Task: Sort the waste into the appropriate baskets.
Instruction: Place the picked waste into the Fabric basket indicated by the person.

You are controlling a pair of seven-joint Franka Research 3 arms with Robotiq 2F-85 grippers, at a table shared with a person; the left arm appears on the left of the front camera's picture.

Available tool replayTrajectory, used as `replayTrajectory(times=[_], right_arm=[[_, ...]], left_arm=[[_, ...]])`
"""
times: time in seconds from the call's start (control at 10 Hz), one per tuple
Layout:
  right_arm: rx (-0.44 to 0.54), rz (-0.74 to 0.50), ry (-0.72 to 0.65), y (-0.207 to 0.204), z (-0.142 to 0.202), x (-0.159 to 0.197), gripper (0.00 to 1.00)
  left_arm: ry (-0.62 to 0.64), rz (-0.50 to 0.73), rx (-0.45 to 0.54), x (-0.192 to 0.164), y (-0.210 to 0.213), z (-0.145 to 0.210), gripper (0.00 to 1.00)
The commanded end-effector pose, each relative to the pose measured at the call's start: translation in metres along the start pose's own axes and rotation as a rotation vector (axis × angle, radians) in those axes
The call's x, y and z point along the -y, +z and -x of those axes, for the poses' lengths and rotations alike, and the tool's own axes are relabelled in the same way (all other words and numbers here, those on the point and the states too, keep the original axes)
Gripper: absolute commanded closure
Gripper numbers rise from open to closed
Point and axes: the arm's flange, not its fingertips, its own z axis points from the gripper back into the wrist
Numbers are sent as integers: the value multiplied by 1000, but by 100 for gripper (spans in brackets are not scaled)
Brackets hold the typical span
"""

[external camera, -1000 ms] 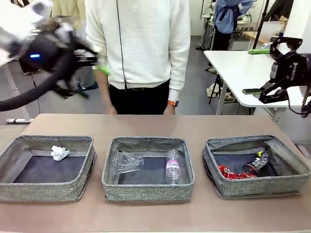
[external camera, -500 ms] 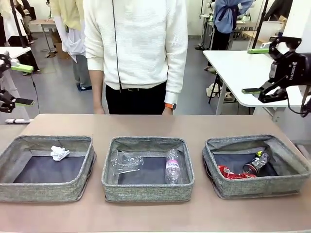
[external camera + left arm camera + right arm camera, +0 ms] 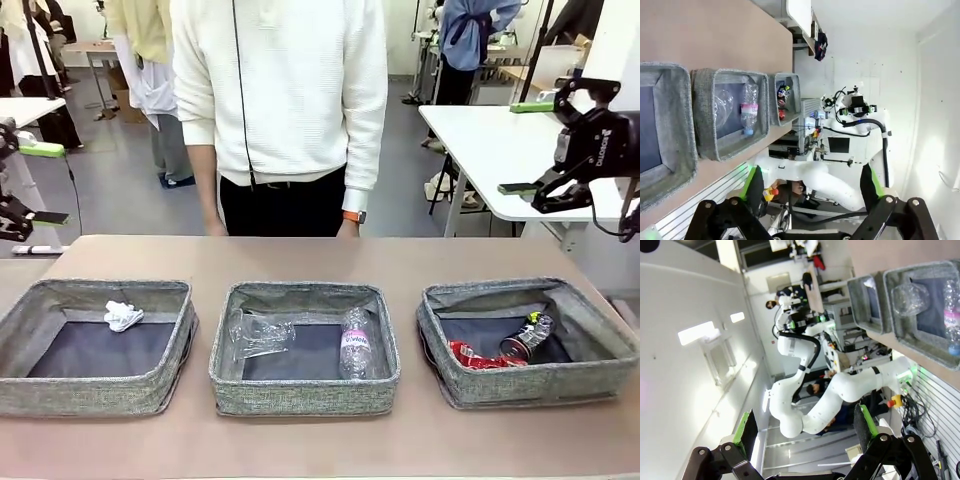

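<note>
Brown table (image 3: 300, 255) across the front view, with a person (image 3: 280, 100) in a white sweater at its far edge. Behind, a grey floor and a white side table (image 3: 490, 150) to the right.

Three grey woven baskets in a row on the table. Left basket (image 3: 25, 330) with a white tissue wad (image 3: 122, 315) near its far wall. Middle basket (image 3: 300, 385) with two clear plastic bottles, one crumpled (image 3: 258, 332) and one with a pink label (image 3: 355, 343) lying beside it. Right basket (image 3: 590, 375) with a red dented can (image 3: 473, 354) touching a dark can with green marks (image 3: 527, 336).

Left gripper (image 3: 25, 180) raised at the picture's left edge, well apart from the baskets, fingers spread wide, holding nothing. Right gripper (image 3: 530, 145) raised at the right, well apart from the baskets, fingers likewise wide apart and bare. Same wide spread in the left wrist view (image 3: 810, 187) and the right wrist view (image 3: 805, 427), green pads (image 3: 754, 184) well apart.
</note>
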Motion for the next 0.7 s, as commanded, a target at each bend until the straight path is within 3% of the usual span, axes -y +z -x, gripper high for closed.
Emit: replayTrajectory(times=[0.0, 0.6], right_arm=[[5, -24, -14, -2, 1, -4, 0], [5, -24, -14, -2, 1, -4, 0]], left_arm=[[0, 4, 14, 6, -1, 3, 0], [0, 4, 14, 6, -1, 3, 0]])
